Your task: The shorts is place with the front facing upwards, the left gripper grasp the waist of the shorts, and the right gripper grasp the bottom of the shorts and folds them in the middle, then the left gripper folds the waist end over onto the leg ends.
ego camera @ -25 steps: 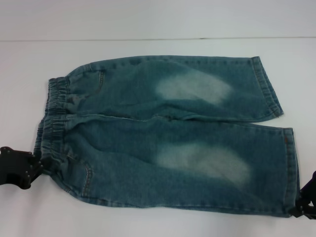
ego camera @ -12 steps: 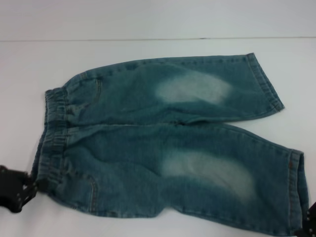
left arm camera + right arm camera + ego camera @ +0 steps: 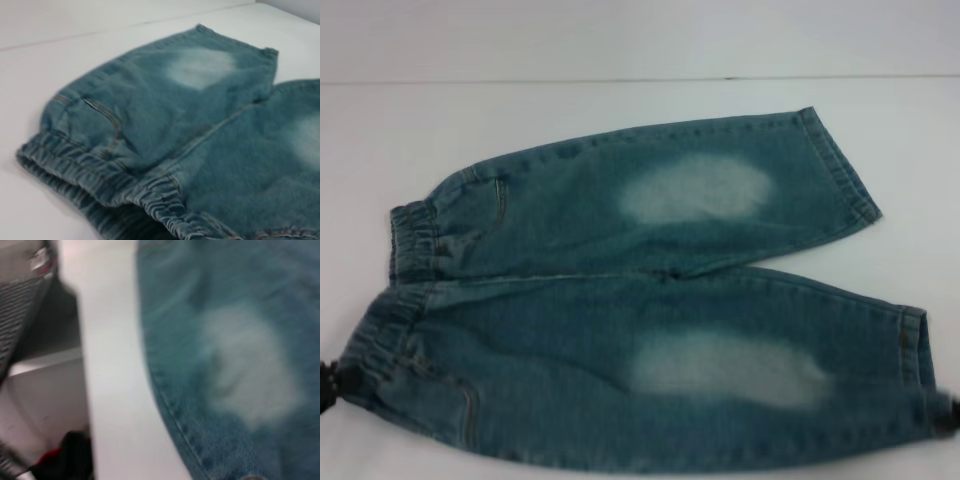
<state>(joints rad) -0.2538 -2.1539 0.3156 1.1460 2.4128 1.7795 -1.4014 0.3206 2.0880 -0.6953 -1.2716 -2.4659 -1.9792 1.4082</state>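
Observation:
The shorts (image 3: 620,300) lie front up on the white table, with pale faded patches on both legs. The waist of the shorts (image 3: 398,255) points left and the bottom of the shorts (image 3: 915,350) points right. Only a black tip of my left gripper (image 3: 326,386) shows at the picture's left edge, where the near waist corner tapers into it. My right gripper (image 3: 946,420) shows as a black tip at the near hem corner. In the left wrist view the ruched waist (image 3: 100,175) is close up. The right wrist view shows the near leg (image 3: 240,365) along the table edge.
The white table (image 3: 620,110) extends beyond the shorts to a pale wall behind. In the right wrist view the table's near edge (image 3: 110,370) drops off to the floor, where a dark object with red (image 3: 70,455) lies.
My left gripper has drawn back toward me and almost left the head view. The shorts slid with it toward me and leftward, the near leg stretching out and the far leg tilting.

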